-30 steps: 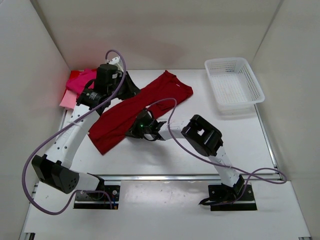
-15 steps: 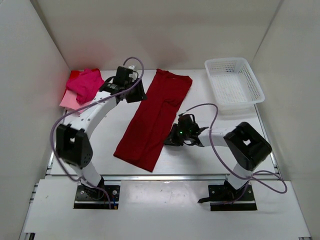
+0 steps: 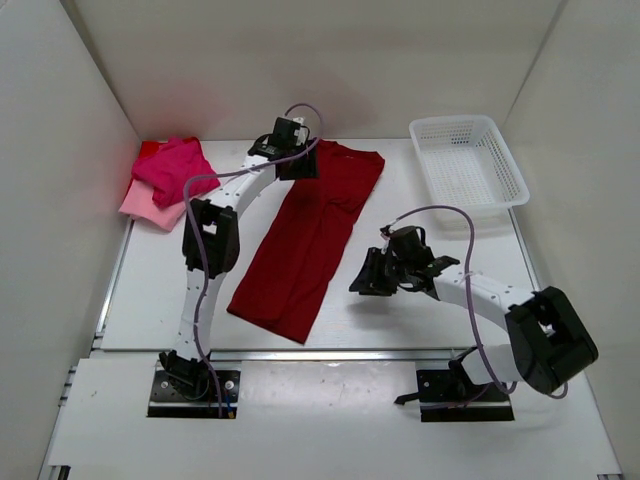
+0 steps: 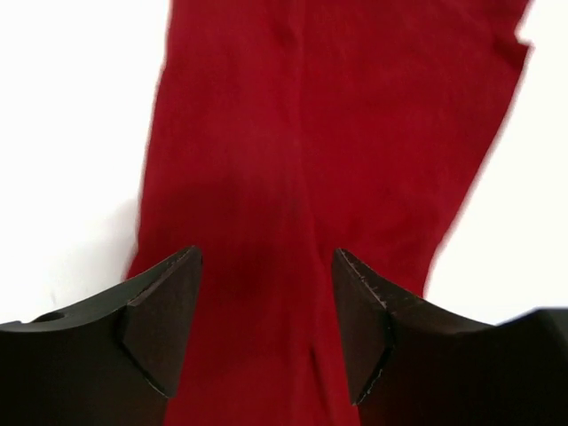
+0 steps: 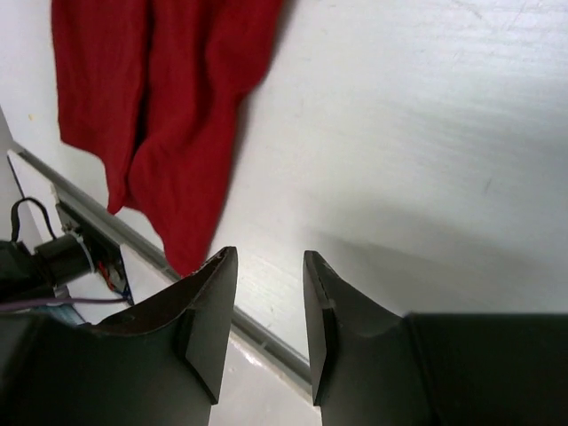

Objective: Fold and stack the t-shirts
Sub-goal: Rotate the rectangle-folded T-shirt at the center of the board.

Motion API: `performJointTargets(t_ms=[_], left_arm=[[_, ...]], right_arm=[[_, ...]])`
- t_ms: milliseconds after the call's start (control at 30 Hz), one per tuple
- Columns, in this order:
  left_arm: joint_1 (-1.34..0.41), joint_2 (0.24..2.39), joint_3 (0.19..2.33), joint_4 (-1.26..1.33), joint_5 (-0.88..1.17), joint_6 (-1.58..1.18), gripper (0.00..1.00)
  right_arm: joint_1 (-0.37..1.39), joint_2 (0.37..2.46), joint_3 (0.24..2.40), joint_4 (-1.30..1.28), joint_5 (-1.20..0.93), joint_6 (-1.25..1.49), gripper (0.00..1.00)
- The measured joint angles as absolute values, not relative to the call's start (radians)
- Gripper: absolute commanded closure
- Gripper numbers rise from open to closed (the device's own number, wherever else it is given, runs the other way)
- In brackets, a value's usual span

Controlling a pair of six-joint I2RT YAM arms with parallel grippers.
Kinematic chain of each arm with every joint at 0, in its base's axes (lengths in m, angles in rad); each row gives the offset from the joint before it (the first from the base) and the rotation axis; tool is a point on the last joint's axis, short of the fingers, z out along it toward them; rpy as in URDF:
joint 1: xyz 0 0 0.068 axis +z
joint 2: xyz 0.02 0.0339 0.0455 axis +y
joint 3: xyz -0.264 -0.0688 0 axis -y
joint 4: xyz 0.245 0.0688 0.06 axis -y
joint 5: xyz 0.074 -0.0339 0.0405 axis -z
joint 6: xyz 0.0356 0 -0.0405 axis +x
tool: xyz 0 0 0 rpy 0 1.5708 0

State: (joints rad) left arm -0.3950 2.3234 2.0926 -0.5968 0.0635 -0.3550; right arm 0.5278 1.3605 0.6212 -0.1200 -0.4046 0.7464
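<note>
Jaws: left gripper (image 4: 266, 266) spread over the crimson t-shirt (image 3: 310, 240), right gripper (image 5: 271, 266) parted above bare worktop (image 5: 426, 133), both empty
Fold: shirt lies as a long strip mid-worktop; we judge the crosswise fold comes next
Pile: pink t-shirts (image 3: 165, 175) heaped far-left

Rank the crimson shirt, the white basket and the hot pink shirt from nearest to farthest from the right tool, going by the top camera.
From the right tool, in the top view:
1. crimson shirt, just to its left, laid out mid-table.
2. white basket, in the far right corner.
3. hot pink shirt, in the far left corner, beyond the crimson one.
</note>
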Motion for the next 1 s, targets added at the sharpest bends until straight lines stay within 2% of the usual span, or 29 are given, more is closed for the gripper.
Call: performJointTargets(t_ms=[167, 367, 467, 533, 633, 700, 800, 900, 967, 1000], left_arm=[[-0.375, 2.464, 2.247, -0.585, 0.031, -0.336, 0.27], [-0.353, 2.573, 2.305, -0.583, -0.021, -0.321, 0.30], [-0.345, 2.597, 2.305, -0.571, -0.020, -0.312, 0.50], [-0.344, 2.597, 2.304, -0.569, -0.010, -0.308, 0.71], [-0.343, 2.597, 2.301, -0.564, 0.029, -0.310, 0.96], [-0.342, 2.598, 2.301, -0.564, 0.039, -0.326, 1.00], [-0.327, 2.597, 2.297, -0.565, 0.043, -0.360, 0.98], [-0.288, 2.581, 2.265, -0.563, 0.046, -0.408, 0.73], [-0.259, 2.561, 2.238, -0.570, 0.039, -0.424, 0.40], [-0.248, 2.547, 2.222, -0.574, 0.033, -0.432, 0.31]], right_arm=[[0.519, 1.281, 0.622, -0.177, -0.427, 0.729, 0.67], [0.515, 1.250, 0.622, -0.195, -0.462, 0.730, 0.68], [0.515, 1.250, 0.621, -0.196, -0.474, 0.731, 0.67], [0.517, 1.250, 0.621, -0.196, -0.481, 0.731, 0.68], [0.517, 1.251, 0.621, -0.197, -0.485, 0.728, 0.67], [0.517, 1.254, 0.621, -0.200, -0.490, 0.727, 0.65], [0.517, 1.264, 0.621, -0.205, -0.500, 0.714, 0.59], [0.523, 1.279, 0.621, -0.211, -0.504, 0.702, 0.53], [0.530, 1.284, 0.621, -0.213, -0.504, 0.699, 0.49], [0.537, 1.287, 0.621, -0.210, -0.504, 0.701, 0.48]])
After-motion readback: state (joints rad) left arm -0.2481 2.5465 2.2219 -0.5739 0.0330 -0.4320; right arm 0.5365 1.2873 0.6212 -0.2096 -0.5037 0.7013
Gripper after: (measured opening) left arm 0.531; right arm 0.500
